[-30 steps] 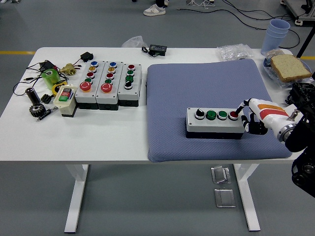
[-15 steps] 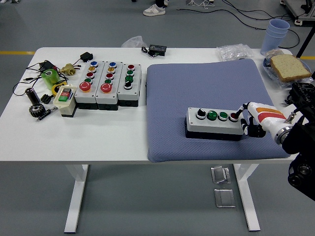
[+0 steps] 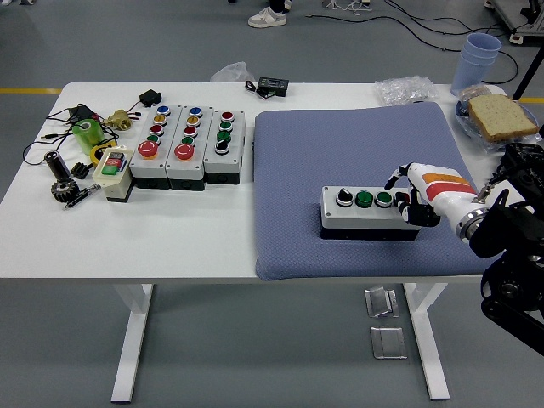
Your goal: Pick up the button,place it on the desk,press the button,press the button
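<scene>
Head view. A white table [image 3: 187,234] carries a blue-grey mat [image 3: 357,149] on its right half. On the mat, toward 4 o'clock from the table's centre, lies the button box [image 3: 367,212], a grey-topped, black-based station lying flat with its long side parallel to the table's near edge. Its top bears, from left to right, a black selector knob [image 3: 344,197] and two green buttons [image 3: 364,199]; the right end of the row is covered by the hand. The right hand [image 3: 414,197], white with orange stripes on a black arm, enters from 3 o'clock and rests over the box's right end. Its fingers [image 3: 398,177] are curled downward over the box top, one fingertip at the rightmost button position; whether it presses down cannot be told, and the hand grasps nothing. The left arm is out of view.

At 10 o'clock on the table stand three further button boxes [image 3: 191,146] side by side, touching, and just beside them at 9 o'clock a small switch box [image 3: 114,168], a green roll [image 3: 85,134], cables and a gear [image 3: 62,189]. At 2 o'clock lie a clear bag [image 3: 404,88], stacked blue cups [image 3: 478,59] and a slice of bread [image 3: 500,116].
</scene>
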